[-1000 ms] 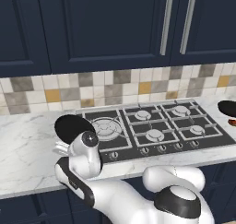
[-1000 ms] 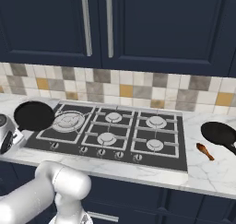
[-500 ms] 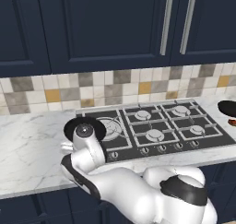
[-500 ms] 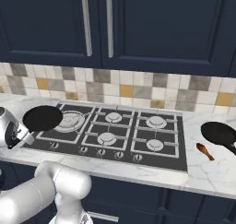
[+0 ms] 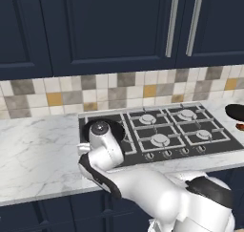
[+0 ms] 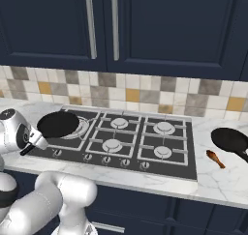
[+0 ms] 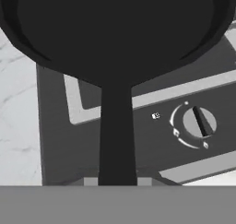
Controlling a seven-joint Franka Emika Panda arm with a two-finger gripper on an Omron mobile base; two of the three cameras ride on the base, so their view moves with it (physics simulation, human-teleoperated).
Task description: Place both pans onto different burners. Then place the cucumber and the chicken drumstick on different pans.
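A simulated kitchen: a white marble counter point(image 6: 145, 183) runs left to right, with a black cooktop point(image 6: 131, 144) set into it and small knobs point(image 6: 105, 160) along its near edge. Behind it is a backsplash point(image 6: 145, 96) of grey, beige and orange square tiles, and above that dark navy cabinets point(image 5: 95, 26) with long silver handles point(image 6: 90, 27). The cooktop has round silver-grey burners point(image 6: 164, 127) under light grey grates. One black pan point(image 6: 57, 124) is held over the far-left burner point(image 6: 82, 127), its thin handle point(image 7: 117, 135) reaching toward the near-left corner of the cooktop. The gripper point(image 6: 36, 141) is closed almost fully on the end of that handle, in front of the white arm point(image 5: 109, 164); its fingertips themselves cannot be made out. From the hand camera the pan's dark inside hangs over the cooktop's left edge, above one knob point(image 7: 197, 121) with its pointer tilted. The second pan point(image 6: 231, 141) sits on the counter to the right of the cooktop. The small orange-brown drumstick point(image 6: 214, 157) lies on the counter just in front of it, near but not clearly touching. No cucumber can be made out. No brand names, labels or readable writing can be made out on any surface.
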